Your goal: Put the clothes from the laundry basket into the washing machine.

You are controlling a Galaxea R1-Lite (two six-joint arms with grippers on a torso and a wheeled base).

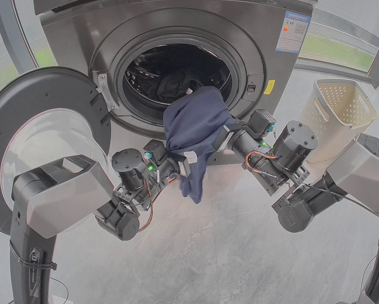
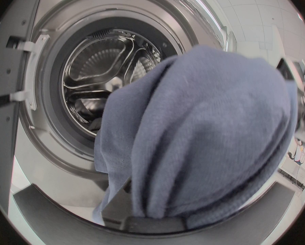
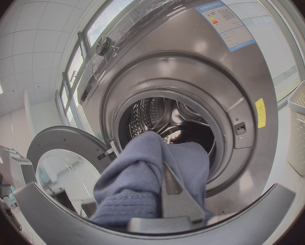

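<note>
Garment position: you find the navy garment [image 1: 194,125] held up at the centre of the head view, in front of the washing machine [image 1: 168,30], which stands at 12 o'clock. Its upper end overlaps the lower rim of the drum opening [image 1: 132,70]; you cannot tell whether it touches the rim. Its lower end hangs free toward 6 o'clock, above the floor [image 1: 223,250].

Left gripper [image 1: 181,159]: it meets the garment from 8 o'clock. The jaws are closed on a fold of the cloth, and the fabric drapes over most of the gripper.

Right gripper [image 1: 222,132]: it meets the garment from 4 o'clock. The jaws are clamped on bunched cloth, with one finger [image 3: 174,194] bare beside the bunch.

Drum contents: dark clothes [image 1: 172,85] lie inside the drum.

Door [image 1: 41,102]: it stands swung fully open at 9 o'clock.

Laundry basket [image 1: 339,106]: it stands at 2 o'clock, beside the machine, well apart from both grippers.
</note>
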